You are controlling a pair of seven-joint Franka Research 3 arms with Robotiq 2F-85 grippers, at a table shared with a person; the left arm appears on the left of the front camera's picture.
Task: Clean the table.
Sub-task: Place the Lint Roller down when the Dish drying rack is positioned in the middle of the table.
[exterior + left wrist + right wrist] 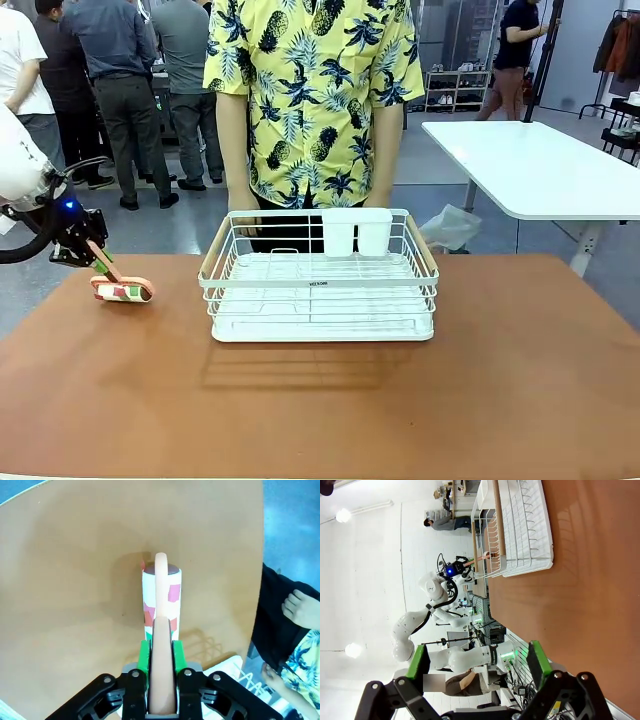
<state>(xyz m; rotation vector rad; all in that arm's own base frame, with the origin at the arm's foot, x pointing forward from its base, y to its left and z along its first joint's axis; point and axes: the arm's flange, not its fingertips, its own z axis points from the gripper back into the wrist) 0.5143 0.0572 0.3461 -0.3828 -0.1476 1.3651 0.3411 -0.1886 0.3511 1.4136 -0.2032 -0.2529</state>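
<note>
Table (400,400): roller (123,290) lying on it | left fingers (144,652) pinching roller handle | right fingers (535,662) spread wide, empty

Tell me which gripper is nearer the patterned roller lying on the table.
Left. The left gripper is at the roller, its pads on either side of the handle. The right gripper hangs open, apart from it.

Matt, smooth table (480,390); white wire rack (320,285)

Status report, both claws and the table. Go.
Left claw closed on brush handle, roller head resting on the table. Right claw open, holding nothing. White wire rack mid-table; person's hand at far edge.
</note>
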